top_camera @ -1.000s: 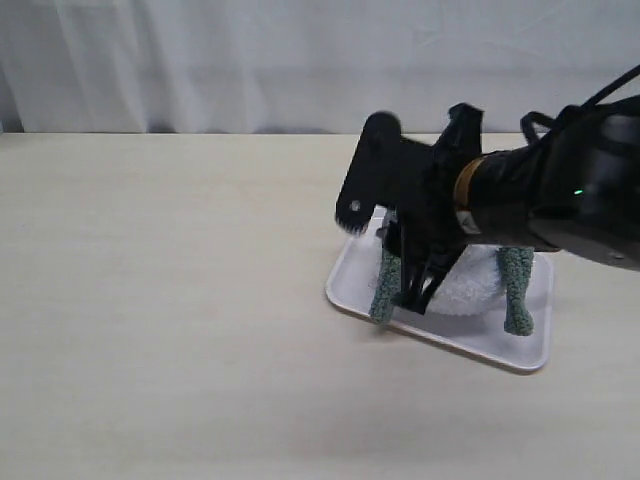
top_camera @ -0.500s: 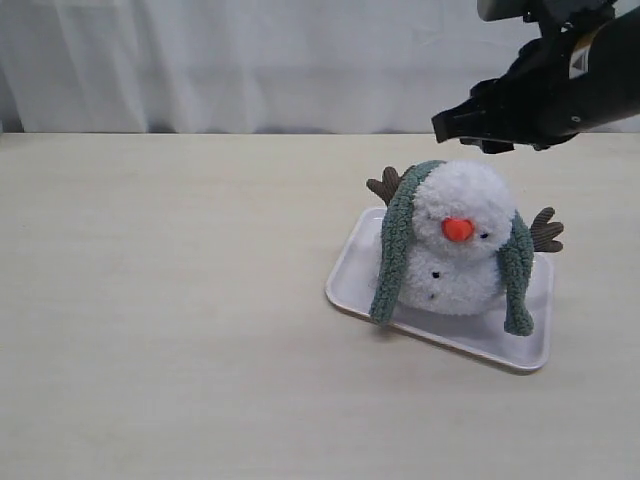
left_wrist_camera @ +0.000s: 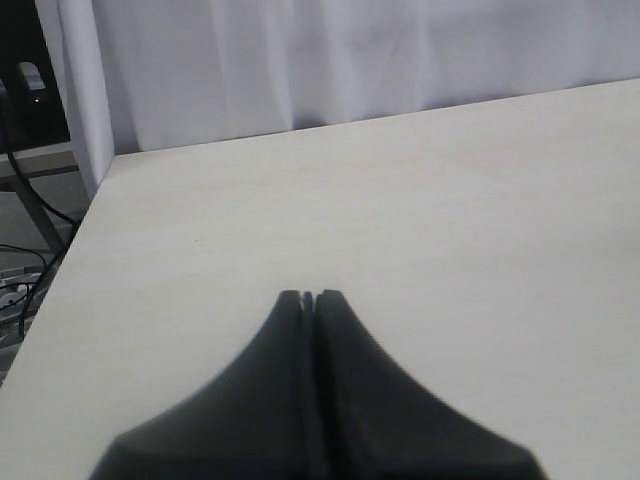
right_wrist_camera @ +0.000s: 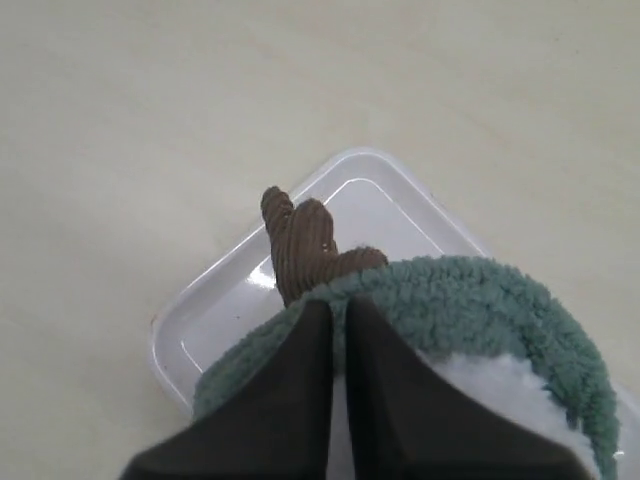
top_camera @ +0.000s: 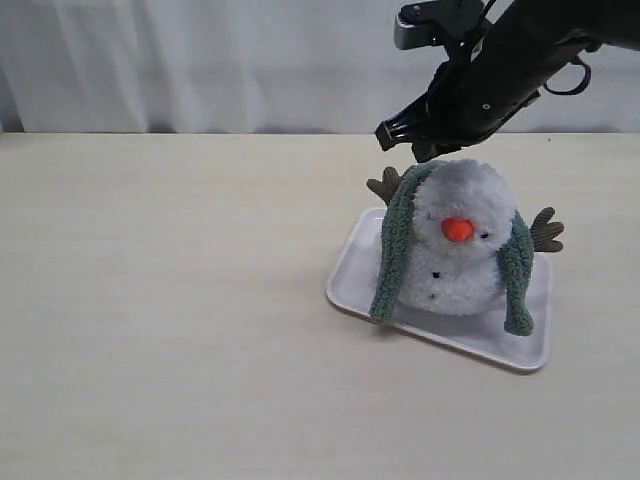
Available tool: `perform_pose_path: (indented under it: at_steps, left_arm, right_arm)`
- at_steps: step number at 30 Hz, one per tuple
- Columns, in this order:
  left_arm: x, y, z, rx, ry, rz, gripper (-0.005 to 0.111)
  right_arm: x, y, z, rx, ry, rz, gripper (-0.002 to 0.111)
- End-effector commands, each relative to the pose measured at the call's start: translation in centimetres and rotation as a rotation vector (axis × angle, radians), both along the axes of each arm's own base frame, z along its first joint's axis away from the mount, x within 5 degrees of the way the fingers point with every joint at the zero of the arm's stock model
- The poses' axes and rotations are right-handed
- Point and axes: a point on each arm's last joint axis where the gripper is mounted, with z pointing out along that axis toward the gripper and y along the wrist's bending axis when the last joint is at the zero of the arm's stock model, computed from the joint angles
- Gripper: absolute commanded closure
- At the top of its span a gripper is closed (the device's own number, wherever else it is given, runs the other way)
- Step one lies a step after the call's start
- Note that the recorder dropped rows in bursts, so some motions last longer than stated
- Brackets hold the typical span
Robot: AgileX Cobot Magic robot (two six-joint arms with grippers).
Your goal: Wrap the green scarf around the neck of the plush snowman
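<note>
Snowman status: plush snowman [top_camera: 462,262] sat upright on white tray [top_camera: 350,275] on the table [top_camera: 160,300], orange nose facing the exterior camera. Green scarf [top_camera: 392,250] was draped round the back of its head, both ends hanging down the front, one on each side of the body and well apart, lower ends reaching the tray. Right gripper [top_camera: 418,148] hung just above the head's back-left edge, near the brown twig arm [right_wrist_camera: 298,240]. In the wrist view its fingers [right_wrist_camera: 310,360] were nearly shut with nothing between them, tips over the scarf's edge; contact couldn't be told. Left gripper [left_wrist_camera: 308,297] was over bare table, fingers closed and empty, out of the exterior view.
</note>
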Motion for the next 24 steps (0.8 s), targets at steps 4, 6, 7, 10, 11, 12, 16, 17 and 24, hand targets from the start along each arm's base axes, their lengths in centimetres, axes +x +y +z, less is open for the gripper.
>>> perform_pose_path:
  at_steps: [4, 6, 7, 10, 11, 12, 16, 17, 24]
  left_arm:
    - [0.0, 0.0, 0.0, -0.008, -0.01, 0.002, 0.107]
    - [0.0, 0.0, 0.0, -0.008, -0.01, 0.002, 0.107]
    - [0.0, 0.0, 0.0, -0.008, -0.01, 0.002, 0.107]
    - [0.0, 0.0, 0.0, -0.008, -0.009, 0.002, 0.107]
    - [0.0, 0.0, 0.0, -0.008, -0.009, 0.002, 0.107]
    - [0.0, 0.0, 0.0, -0.008, -0.01, 0.002, 0.107]
    - [0.0, 0.0, 0.0, -0.008, -0.01, 0.002, 0.107]
    - [0.0, 0.0, 0.0, -0.008, -0.01, 0.002, 0.107]
    - [0.0, 0.0, 0.0, -0.008, -0.01, 0.002, 0.107]
  right_arm:
    - [1.1, 0.1, -2.2, -0.037, 0.043, 0.016, 0.104]
    - [1.3, 0.1, -2.6, -0.04, 0.051, 0.016, 0.104]
    - [1.4, 0.2, -3.0, -0.042, 0.059, 0.016, 0.104]
    - [1.6, 0.2, -3.8, -0.049, 0.078, 0.017, 0.104]
    - [1.7, 0.3, -4.1, -0.051, 0.085, 0.017, 0.104]
    - [1.8, 0.3, -4.4, -0.054, 0.094, 0.017, 0.104]
    - [2.0, 0.2, -5.6, -0.085, 0.128, 0.023, 0.104]
    - [2.0, 0.2, -5.8, -0.088, 0.134, 0.024, 0.104]
    - [1.9, 0.4, -5.5, -0.095, 0.118, 0.074, 0.104]
